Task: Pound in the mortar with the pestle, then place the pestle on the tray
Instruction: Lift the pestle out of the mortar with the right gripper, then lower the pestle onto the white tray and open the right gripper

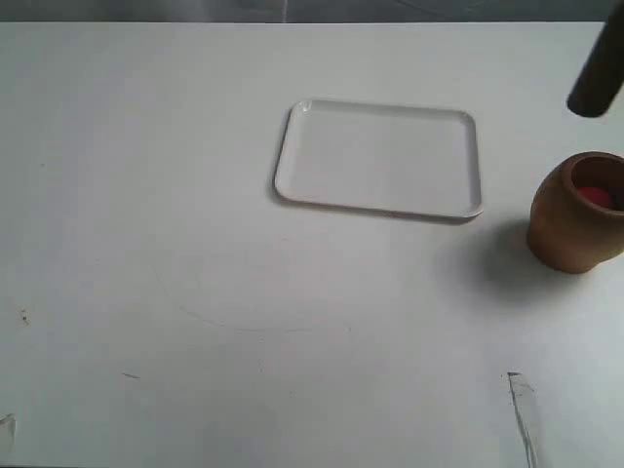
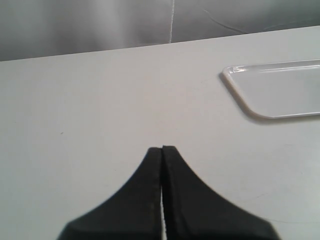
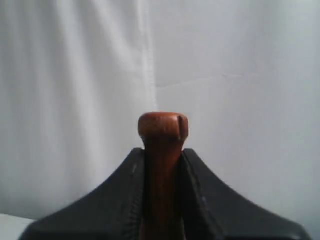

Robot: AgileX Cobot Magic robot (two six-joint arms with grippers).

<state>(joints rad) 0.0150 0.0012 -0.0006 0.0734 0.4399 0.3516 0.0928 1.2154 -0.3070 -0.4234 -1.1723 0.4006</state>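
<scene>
You have nothing to read here: no text, label, brand, number or sign shows on the flat white rectangular tray (image 1: pixel 380 161), on the rounded light-brown wooden mortar (image 1: pixel 570 234) at its 3 o'clock, or on the reddish-brown wooden pestle (image 3: pixel 162 150).
</scene>
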